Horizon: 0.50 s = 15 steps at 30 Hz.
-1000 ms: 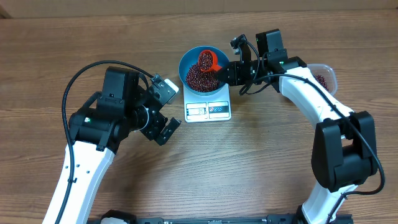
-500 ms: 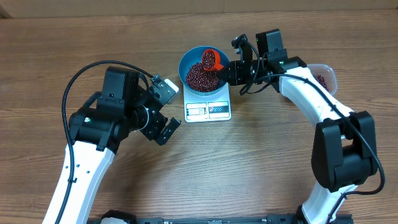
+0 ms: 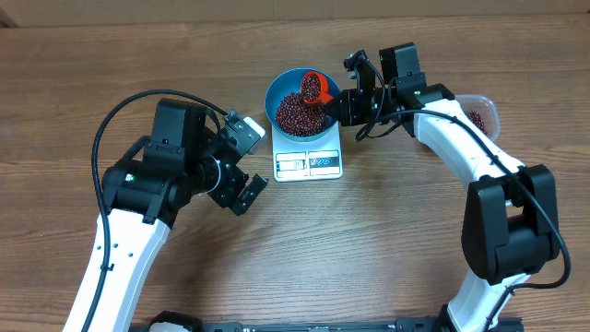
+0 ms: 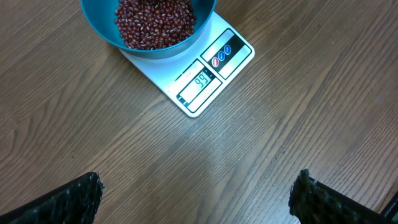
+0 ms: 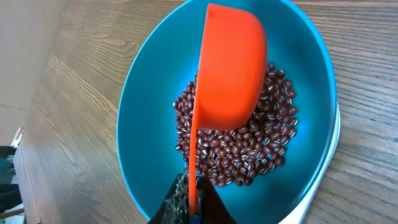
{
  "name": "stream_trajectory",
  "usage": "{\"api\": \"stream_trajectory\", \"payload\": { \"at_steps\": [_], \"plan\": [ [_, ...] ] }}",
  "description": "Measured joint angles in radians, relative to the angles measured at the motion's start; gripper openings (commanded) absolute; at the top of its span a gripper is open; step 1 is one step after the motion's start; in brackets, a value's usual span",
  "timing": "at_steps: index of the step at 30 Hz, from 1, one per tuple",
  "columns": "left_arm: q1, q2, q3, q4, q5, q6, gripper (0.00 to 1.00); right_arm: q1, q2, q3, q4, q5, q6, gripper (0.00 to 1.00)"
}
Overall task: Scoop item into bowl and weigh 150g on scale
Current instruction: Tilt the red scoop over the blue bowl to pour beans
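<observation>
- Many beans [image 5: 249,155] in blue bowl [image 5: 149,93] on scale [image 4: 214,71]; display [image 4: 199,82] reads perhaps 99.
- Right fingers [image 5: 174,202] clenched on orange scoop [image 5: 230,68], tipped over bowl.
- Left fingers [image 4: 68,199] released above counter [image 4: 249,155].

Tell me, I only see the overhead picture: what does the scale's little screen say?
Observer: The left wrist camera shows the scale display; its small digits look like 99.
Operator: Is the left arm holding anything?
Observer: No. The left fingers stand wide apart over the wooden table, nothing between them.
Operator: How is the scoop held?
Observer: The right wrist camera shows the right fingers pinching the scoop by its handle, above the beans in the bowl.
</observation>
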Motion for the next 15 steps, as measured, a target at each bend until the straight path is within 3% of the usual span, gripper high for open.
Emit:
{"api": "stream_trajectory", "payload": {
  "at_steps": [15],
  "plan": [
    [0.0, 0.0, 0.0, 0.0, 0.0, 0.0, 1.0, 0.0, 0.0, 0.0, -0.002, 0.001, -0.057, 0.04]
  ]
}}
